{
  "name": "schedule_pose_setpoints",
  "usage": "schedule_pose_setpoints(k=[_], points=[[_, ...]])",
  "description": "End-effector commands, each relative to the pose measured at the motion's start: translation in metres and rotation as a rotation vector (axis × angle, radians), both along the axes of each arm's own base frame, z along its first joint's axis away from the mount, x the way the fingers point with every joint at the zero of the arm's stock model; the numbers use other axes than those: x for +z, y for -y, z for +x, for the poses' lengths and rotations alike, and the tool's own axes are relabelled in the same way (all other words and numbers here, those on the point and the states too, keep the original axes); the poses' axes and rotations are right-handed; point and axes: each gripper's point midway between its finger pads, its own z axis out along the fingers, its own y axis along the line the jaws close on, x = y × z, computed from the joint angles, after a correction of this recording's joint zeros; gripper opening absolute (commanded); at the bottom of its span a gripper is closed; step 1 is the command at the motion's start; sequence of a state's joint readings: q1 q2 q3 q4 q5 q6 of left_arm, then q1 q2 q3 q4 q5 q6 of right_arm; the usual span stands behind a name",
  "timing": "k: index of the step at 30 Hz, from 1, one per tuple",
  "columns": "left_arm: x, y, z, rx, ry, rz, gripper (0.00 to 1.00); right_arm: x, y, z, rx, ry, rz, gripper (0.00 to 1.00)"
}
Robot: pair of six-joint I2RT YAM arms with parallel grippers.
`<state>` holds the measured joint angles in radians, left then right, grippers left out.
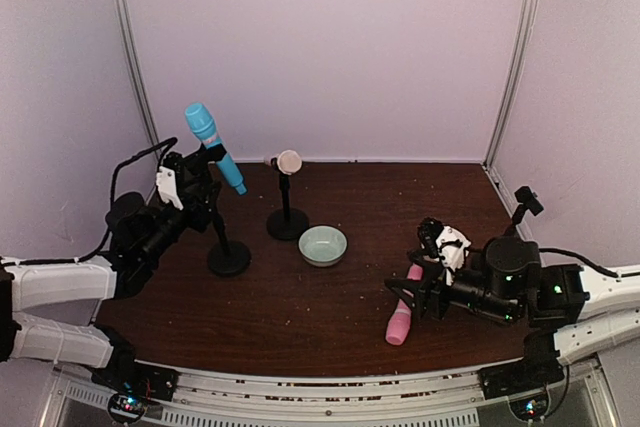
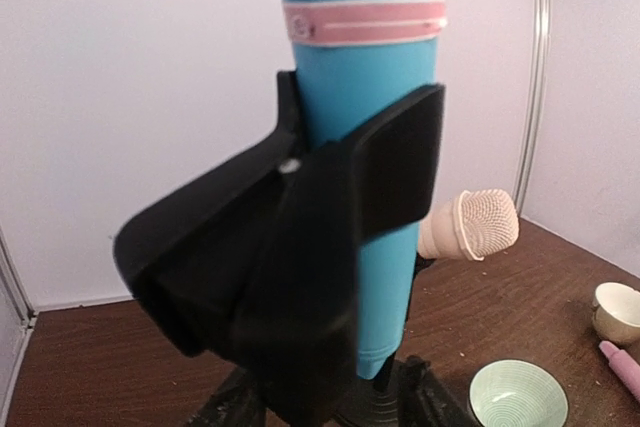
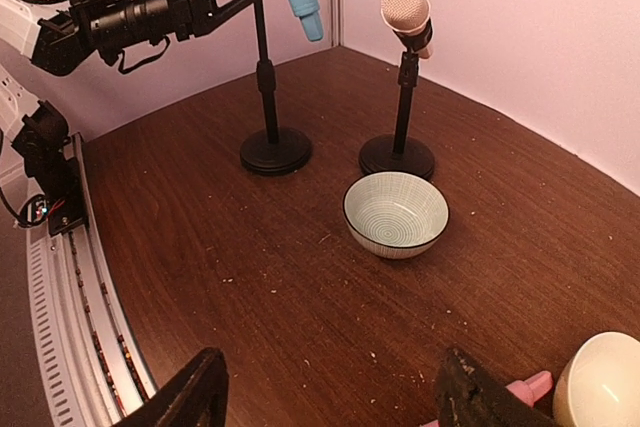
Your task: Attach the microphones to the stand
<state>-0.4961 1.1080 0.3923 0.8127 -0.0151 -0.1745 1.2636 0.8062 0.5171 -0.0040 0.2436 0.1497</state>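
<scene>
The sky-blue microphone (image 1: 213, 147) sits tilted in the black clip of the left stand (image 1: 229, 258). It fills the left wrist view (image 2: 375, 197). My left gripper (image 1: 205, 175) is at that clip, with its jaws open either side of the microphone's lower end (image 2: 325, 402). The cream microphone (image 1: 288, 161) is clipped on the second stand (image 1: 287, 224). The pink microphone (image 1: 403, 315) lies on the table at the front right. My right gripper (image 1: 408, 292) hangs open over it, and the pink tip (image 3: 528, 387) shows beside the right finger (image 3: 470, 402).
A pale green striped bowl (image 1: 322, 245) stands on the table in front of the stands. A cream cup (image 3: 603, 387) sits close to my right gripper. White walls close the back and sides. The dark wooden table (image 1: 330, 317) carries scattered crumbs.
</scene>
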Motion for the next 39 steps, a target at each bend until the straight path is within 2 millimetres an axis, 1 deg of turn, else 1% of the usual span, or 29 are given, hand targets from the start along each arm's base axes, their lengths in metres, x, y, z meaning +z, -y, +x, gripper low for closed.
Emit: schedule_pose_setpoints(k=[1,2,3,4,6,8,10,11,13,15,17,19,21,24,26,27,29,30,32,33,34,36,38,39], points=[[0.012,-0.017,-0.003,0.073,0.036,-0.037,0.53,0.008,-0.001,0.002,-0.015,-0.005,-0.016,0.72],[0.010,-0.020,-0.005,0.084,0.026,-0.046,0.60,0.009,0.000,0.002,-0.014,-0.005,-0.020,0.72],[0.008,-0.024,-0.006,0.097,0.014,-0.064,0.89,0.010,0.000,0.002,-0.017,-0.005,-0.023,0.72],[0.004,-0.027,-0.008,0.110,0.002,-0.076,0.97,0.011,0.001,0.003,-0.022,-0.006,-0.024,0.72],[-0.007,-0.032,-0.011,0.127,-0.038,-0.095,0.98,0.014,0.006,0.005,-0.048,-0.007,-0.021,0.73],[-0.023,-0.034,-0.012,0.139,-0.122,-0.101,0.98,0.022,0.011,0.009,-0.082,-0.003,-0.013,0.73],[-0.041,-0.031,-0.016,0.137,-0.206,-0.086,0.98,0.027,0.021,0.016,-0.142,0.002,-0.014,0.73],[-0.047,-0.027,-0.021,0.123,-0.228,-0.073,0.98,0.028,0.028,0.019,-0.181,0.003,-0.019,0.73],[-0.057,-0.011,-0.034,0.083,-0.238,-0.025,0.98,0.029,0.044,0.028,-0.275,-0.002,-0.030,0.72],[-0.068,0.004,-0.047,0.075,-0.257,0.056,0.98,0.030,0.066,0.036,-0.380,-0.017,-0.028,0.70],[-0.075,0.020,-0.056,0.035,-0.285,0.119,0.98,0.032,0.090,0.044,-0.479,-0.047,-0.003,0.69],[-0.076,0.041,-0.066,-0.042,-0.294,0.144,0.98,0.034,0.117,0.047,-0.570,-0.082,0.035,0.67],[-0.069,0.067,-0.080,-0.140,-0.270,0.166,0.98,0.044,0.146,0.047,-0.655,-0.083,0.092,0.64],[-0.054,0.106,-0.096,-0.264,-0.245,0.195,0.98,0.051,0.184,0.044,-0.767,-0.059,0.144,0.60],[-0.042,0.129,-0.101,-0.321,-0.232,0.203,0.98,0.053,0.207,0.041,-0.837,-0.046,0.175,0.57],[-0.038,0.139,-0.101,-0.337,-0.237,0.196,0.98,0.054,0.217,0.040,-0.872,-0.041,0.191,0.56],[-0.030,0.155,-0.091,-0.334,-0.271,0.203,0.98,0.057,0.236,0.037,-0.930,-0.030,0.213,0.54],[-0.026,0.160,-0.082,-0.295,-0.308,0.226,0.98,0.060,0.243,0.035,-0.952,-0.028,0.222,0.53],[-0.033,0.166,-0.056,-0.162,-0.421,0.306,0.98,0.064,0.257,0.033,-1.000,-0.018,0.214,0.53],[-0.030,0.170,-0.047,-0.113,-0.449,0.349,0.98,0.066,0.262,0.032,-1.023,-0.014,0.206,0.53],[-0.031,0.175,-0.040,-0.091,-0.467,0.402,0.98,0.068,0.268,0.031,-1.049,-0.008,0.192,0.53],[-0.020,0.188,-0.032,-0.090,-0.467,0.454,0.98,0.068,0.276,0.030,-1.089,-0.002,0.163,0.53],[0.000,0.196,-0.031,-0.122,-0.440,0.406,0.98,0.066,0.281,0.030,-1.120,-0.007,0.138,0.53],[0.016,0.201,-0.034,-0.157,-0.410,0.364,0.98,0.064,0.282,0.030,-1.130,-0.013,0.132,0.53]])
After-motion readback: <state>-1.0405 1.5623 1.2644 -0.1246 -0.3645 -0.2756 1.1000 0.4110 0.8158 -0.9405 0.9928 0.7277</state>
